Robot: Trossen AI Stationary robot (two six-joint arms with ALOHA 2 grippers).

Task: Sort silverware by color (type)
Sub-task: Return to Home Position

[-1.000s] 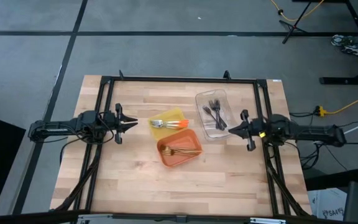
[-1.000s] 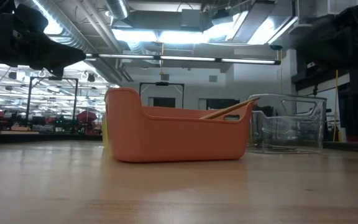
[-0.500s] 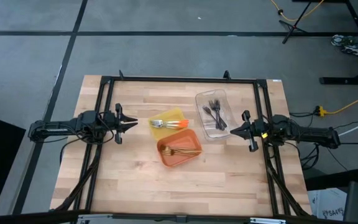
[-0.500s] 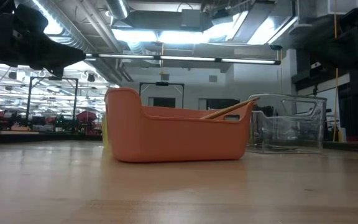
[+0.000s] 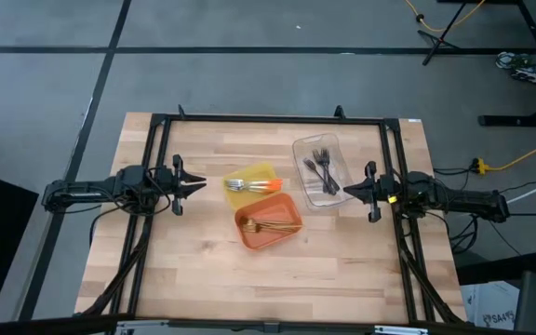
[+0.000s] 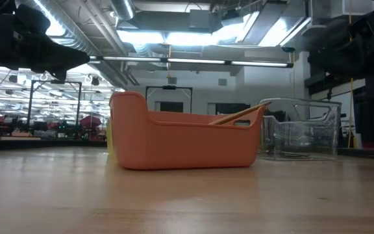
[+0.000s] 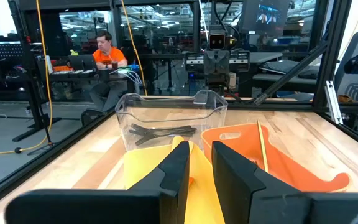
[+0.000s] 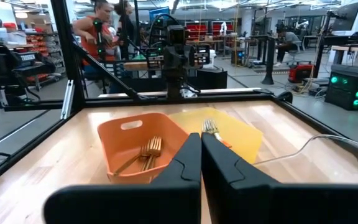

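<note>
Silver forks with orange handles [image 5: 249, 184] lie in the yellow tray [image 5: 261, 171]. Gold forks [image 5: 270, 226] lie in the orange tray [image 5: 249, 235], one handle resting on its rim [image 6: 239, 115]. Black forks [image 5: 320, 166] lie in the clear tray [image 5: 301, 149]. My left gripper [image 5: 203, 184] hovers left of the yellow tray, open by a narrow gap and empty [image 7: 201, 152]. My right gripper [image 5: 344, 193] hovers right of the clear tray, shut and empty [image 8: 201, 138].
The three trays stand close together at the table's middle. A black frame [image 5: 268, 119] runs around the table top. Bare wood [image 5: 249, 279] lies toward the near edge. People sit in the room behind the table [image 7: 104, 53] [image 8: 98, 31].
My right gripper has shifted a little toward the table's far edge and stays shut. The trays and silverware have not moved.
</note>
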